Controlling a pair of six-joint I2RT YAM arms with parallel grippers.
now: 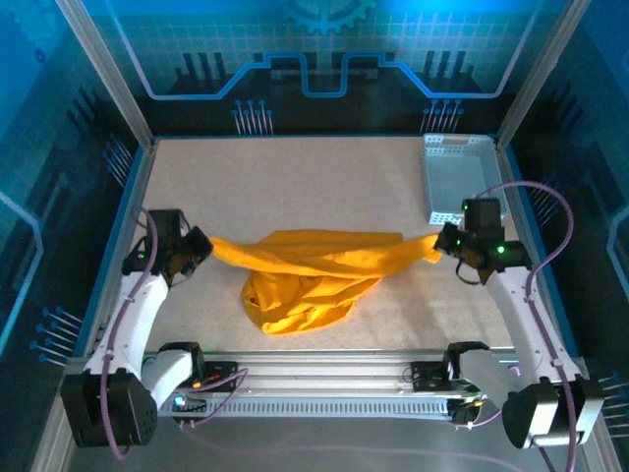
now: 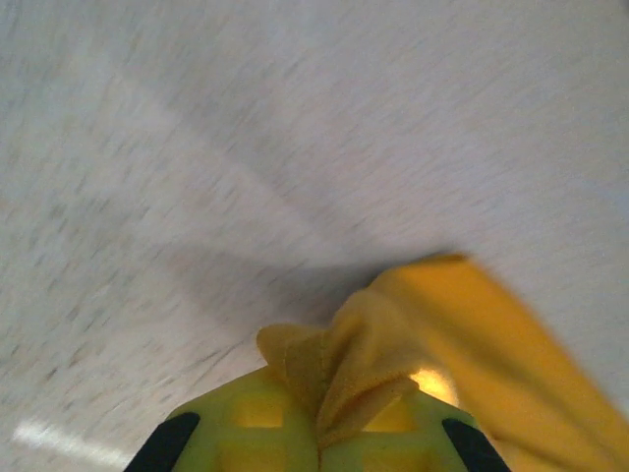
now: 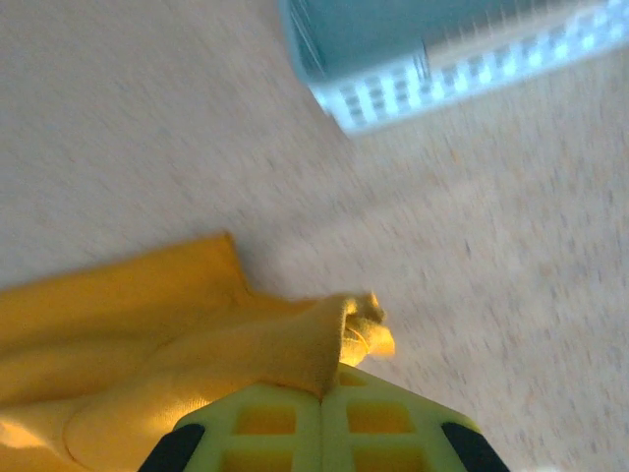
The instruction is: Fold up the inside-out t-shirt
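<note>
No lettering to call here: no words, numbers or brand marks legible anywhere. The closest thing to a sign is a blue gear emblem point(image 1: 329, 12) with circuit lines on the back wall panel point(image 1: 324, 69), beyond the worktop point(image 1: 324, 177).

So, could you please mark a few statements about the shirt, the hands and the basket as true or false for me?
1. The left hand and right hand are each shut on the t-shirt. True.
2. The basket stands at the far right of the table. True.
3. The t-shirt lies folded flat. False: it is stretched between the hands, its middle sagging in a bunch onto the table.
4. One sleeve hangs in the basket. False: the t-shirt is apart from the basket.
</note>
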